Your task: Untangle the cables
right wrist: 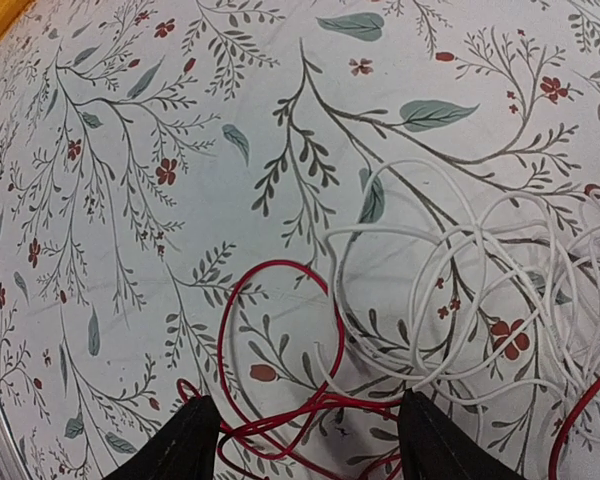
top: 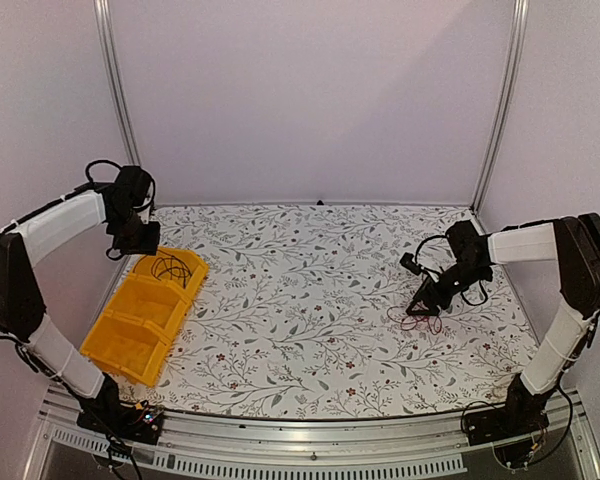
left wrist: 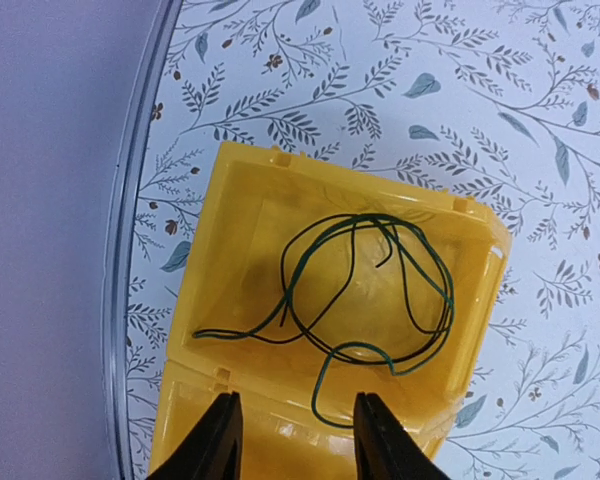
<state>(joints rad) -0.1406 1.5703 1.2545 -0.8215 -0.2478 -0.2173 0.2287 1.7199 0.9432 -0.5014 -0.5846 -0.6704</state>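
left gripper [left wrist: 295, 442] hangs over the yellow bin [left wrist: 330, 168], upper left of the top view. Jaws released, clear gap, nothing pinched. Fingertips sit at the bottom edge of the left wrist view, above the bin's near wall.

dark cables [left wrist: 365, 217]: thin strands, green and black by the look of it, coiled in loose loops on the floor of the bin's far end compartment. One loose tail runs out to the compartment's left side; another curls down toward the gap between the fingertips. Looks like it isn't touching either, but the view is poor there.

right gripper [right wrist: 305, 440] is low over the table [top: 300, 300], right of centre in the top view. Jaws spread wide, not clamped on anything.

red cable [right wrist: 280, 263] lies on the table, forming a loop in the lower middle of the right wrist view, with strands passing between the two fingertips. white cable [right wrist: 420, 232] lies in several overlapping loops just to the right, crossing the red one near the bottom of the frame. Both lie well apart from the bin.
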